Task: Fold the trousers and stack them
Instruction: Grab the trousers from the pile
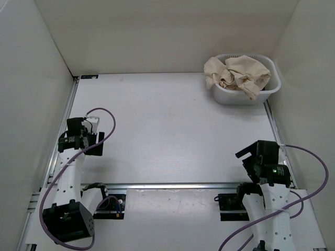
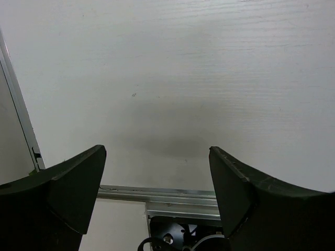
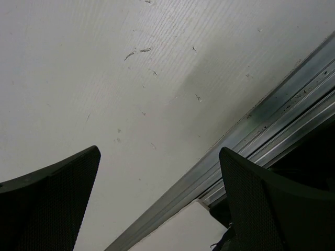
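The beige trousers (image 1: 238, 76) lie crumpled in a white basket (image 1: 273, 84) at the table's far right corner, one part hanging over its left rim. My left gripper (image 1: 84, 137) sits low at the near left, far from the basket; in the left wrist view its jaws (image 2: 157, 157) stand open over bare white table. My right gripper (image 1: 252, 157) is at the near right, well short of the basket. Its black fingers (image 3: 261, 198) in the right wrist view are spread wide with nothing between them.
A metal rail (image 1: 178, 185) runs across the near side of the white table (image 1: 167, 130), between the arm bases. Another rail (image 1: 65, 125) lines the left edge. White walls enclose the table on the left, back and right. Purple cables loop from both arms.
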Robot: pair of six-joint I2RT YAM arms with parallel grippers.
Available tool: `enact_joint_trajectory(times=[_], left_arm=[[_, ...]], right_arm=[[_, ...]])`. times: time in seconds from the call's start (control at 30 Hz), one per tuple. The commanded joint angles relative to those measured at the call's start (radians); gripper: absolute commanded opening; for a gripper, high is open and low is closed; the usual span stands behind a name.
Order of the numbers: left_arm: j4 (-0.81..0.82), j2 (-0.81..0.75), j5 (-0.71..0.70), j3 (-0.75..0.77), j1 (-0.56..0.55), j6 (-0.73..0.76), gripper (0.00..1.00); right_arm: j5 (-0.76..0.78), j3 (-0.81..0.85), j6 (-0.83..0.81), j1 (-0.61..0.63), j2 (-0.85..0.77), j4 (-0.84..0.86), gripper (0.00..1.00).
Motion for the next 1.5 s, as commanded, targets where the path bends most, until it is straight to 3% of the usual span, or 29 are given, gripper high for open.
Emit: enact_joint_trajectory(times=[0.0, 0.2, 0.33, 0.47, 0.5, 0.57, 0.6, 0.63, 0.73, 0.8, 0.83, 0.93, 1.03, 1.07, 1.13, 1.17, 1.2, 1.23, 1.47], left_arm=[[0.023, -0.001, 0.021, 0.005, 0.004, 0.005, 0.92], [0.023, 0.051, 0.030, 0.060, 0.004, 0.005, 1.00], [0.023, 0.146, 0.068, 0.171, 0.004, 0.005, 1.00], [0.023, 0.300, 0.079, 0.325, 0.004, -0.016, 1.00], [0.023, 0.367, 0.079, 0.355, 0.004, -0.016, 1.00], [0.023, 0.429, 0.079, 0.419, 0.004, -0.031, 1.00], [0.014, 0.456, 0.079, 0.482, 0.004, -0.044, 1.00], [0.004, 0.504, 0.079, 0.513, -0.006, -0.044, 1.00], [-0.026, 0.593, 0.070, 0.646, -0.017, -0.054, 1.00], [-0.055, 0.636, 0.053, 0.735, -0.051, -0.065, 1.00], [-0.075, 0.656, 0.053, 0.857, -0.072, -0.065, 1.00], [-0.103, 0.687, 0.181, 1.098, -0.072, -0.065, 1.00], [-0.054, 0.714, 0.309, 1.222, -0.072, -0.076, 1.00], [-0.054, 0.743, 0.353, 1.246, -0.072, -0.076, 1.00], [-0.054, 0.756, 0.432, 1.257, -0.072, -0.064, 1.00], [-0.054, 0.756, 0.487, 1.257, -0.072, -0.055, 0.93], [-0.054, 0.769, 0.501, 1.257, -0.072, -0.054, 0.89], [-0.054, 0.769, 0.510, 1.257, -0.072, -0.054, 0.87], [-0.054, 0.722, 0.498, 1.125, -0.072, -0.035, 0.71]], right_arm=[[0.014, 0.029, -0.029, 0.001, 0.036, 0.035, 0.99], [-0.020, 0.196, -0.203, 0.001, 0.164, 0.168, 0.99], [0.064, 0.426, -0.345, 0.001, 0.383, 0.248, 0.99], [0.075, 0.746, -0.488, 0.001, 0.702, 0.294, 0.99], [0.075, 0.934, -0.514, 0.001, 0.860, 0.257, 0.99], [0.087, 1.141, -0.542, 0.001, 1.022, 0.204, 0.99], [0.087, 1.247, -0.569, 0.001, 1.178, 0.179, 0.99], [0.087, 1.440, -0.582, 0.001, 1.252, 0.148, 0.99], [0.052, 1.671, -0.606, -0.009, 1.499, 0.127, 0.99], [0.031, 1.734, -0.606, -0.009, 1.598, 0.176, 0.99], [0.031, 1.735, -0.617, -0.009, 1.616, 0.200, 0.99], [0.006, 1.710, -0.626, -0.009, 1.679, 0.262, 0.99], [-0.003, 1.710, -0.645, -0.009, 1.738, 0.271, 0.99], [-0.012, 1.710, -0.645, -0.009, 1.747, 0.271, 0.96], [-0.035, 1.710, -0.645, -0.009, 1.759, 0.271, 0.69], [-0.047, 1.710, -0.655, -0.009, 1.759, 0.271, 0.49], [-0.048, 1.710, -0.655, -0.009, 1.750, 0.271, 0.15], [-0.035, 1.710, -0.639, -0.009, 1.739, 0.271, 0.03], [-0.070, 1.667, -0.606, 0.030, 1.442, 0.355, 0.00]])
